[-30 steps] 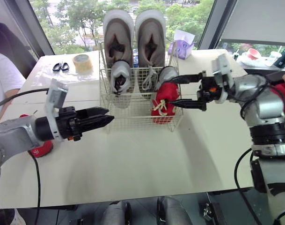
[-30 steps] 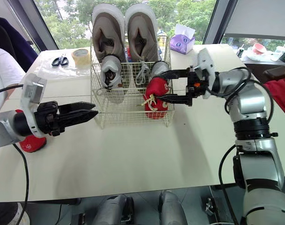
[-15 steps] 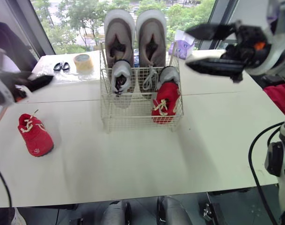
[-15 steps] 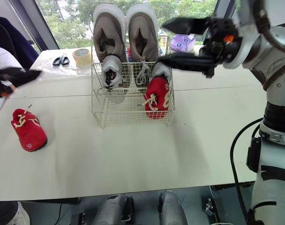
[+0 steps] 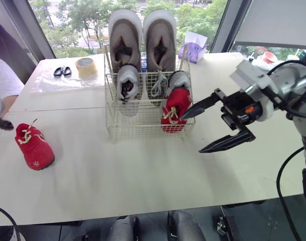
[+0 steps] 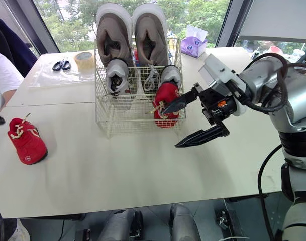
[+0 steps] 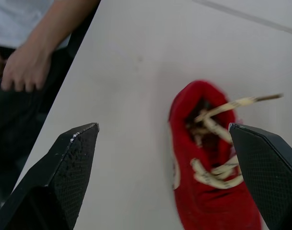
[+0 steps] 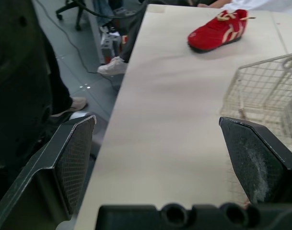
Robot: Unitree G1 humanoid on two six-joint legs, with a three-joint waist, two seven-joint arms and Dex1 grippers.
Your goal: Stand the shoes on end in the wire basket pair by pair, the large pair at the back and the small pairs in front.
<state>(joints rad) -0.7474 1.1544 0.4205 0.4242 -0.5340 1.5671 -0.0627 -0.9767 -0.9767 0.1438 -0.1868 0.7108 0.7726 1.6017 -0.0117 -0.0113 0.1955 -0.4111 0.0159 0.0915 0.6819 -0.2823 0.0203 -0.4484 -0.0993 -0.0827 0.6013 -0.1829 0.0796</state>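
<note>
Hovering over the loose red shoe (image 7: 208, 172) on the desk (image 5: 142, 175), left fingers (image 7: 74, 163) spread, right fingers (image 5: 228, 142) spread and empty; next, pinch it for the wire basket (image 5: 142, 125).

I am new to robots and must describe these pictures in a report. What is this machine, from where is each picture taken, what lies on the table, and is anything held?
It is a humanoid robot with two arms, each ending in a black two-fingered gripper. Two pictures come from its head camera, looking down over the table; two come from wrist cameras. A wire basket holds two large grey shoes at the back, two small grey shoes and one red shoe in front. The other red shoe lies loose on the table. The left gripper and the right gripper are open and hold nothing.
</note>
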